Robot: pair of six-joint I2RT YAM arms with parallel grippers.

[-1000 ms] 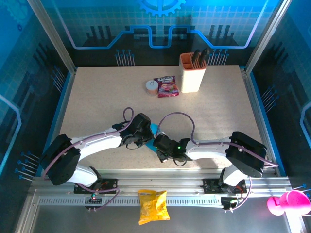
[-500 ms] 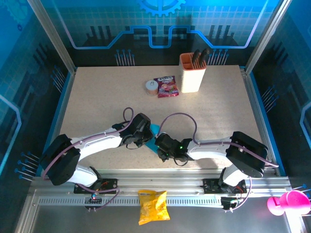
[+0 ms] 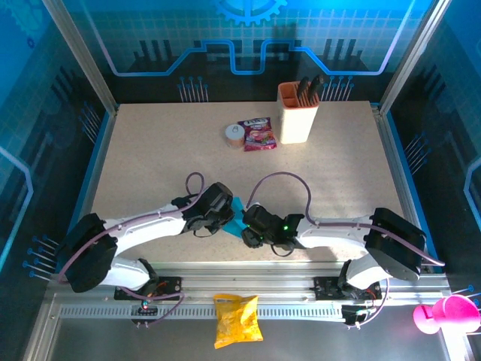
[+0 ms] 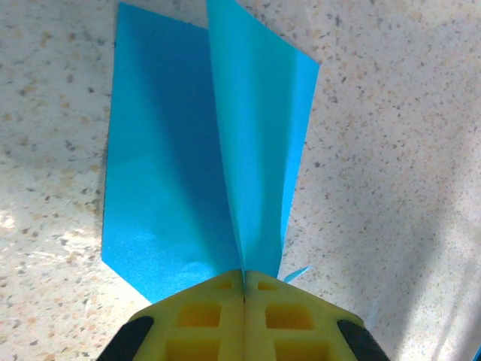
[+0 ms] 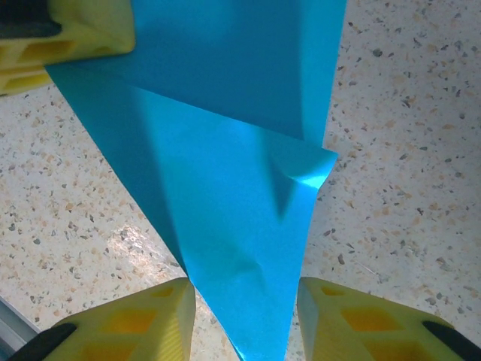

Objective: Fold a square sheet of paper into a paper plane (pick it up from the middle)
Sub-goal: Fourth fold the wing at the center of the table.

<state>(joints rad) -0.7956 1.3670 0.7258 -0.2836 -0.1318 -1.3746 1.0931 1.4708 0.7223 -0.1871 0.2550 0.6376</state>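
Left arm: in the top view it reaches from the near left corner toward the table's (image 3: pixel 150 150) near centre. The left gripper (image 3: pixel 230 216) sits low over the surface. In the left wrist view, the left gripper (image 4: pixel 244 280) has its two yellow pads (image 4: pixel 203 316) pressed together. They pinch a raised fold of the sheet of paper (image 4: pixel 173 173). From the pinch, one cyan-blue panel lies flat on the speckled surface to the left. A second panel rises from the crease and fans out to the right.

Centre: in the top view the sheet of paper (image 3: pixel 238 205) shows as a small cyan patch between the two gripper heads, near the front edge of the table.

Right arm: it reaches in from the near right corner, and the right gripper (image 3: pixel 245 232) meets the sheet from the opposite side. In the right wrist view, the right gripper (image 5: pixel 244 301) is spread, with a yellow finger (image 5: pixel 135 323) on each side of the sheet's narrow end. The sheet of paper (image 5: pixel 225 188) widens away from the fingers, with a small curled corner on its right edge. Whether either finger touches the paper cannot be told.

Far side of the table, left to right: a tape roll (image 3: pixel 234 134), a red-purple snack packet (image 3: pixel 257 134) and an orange holder (image 3: pixel 298 113) with dark tools. All are well apart from the grippers.
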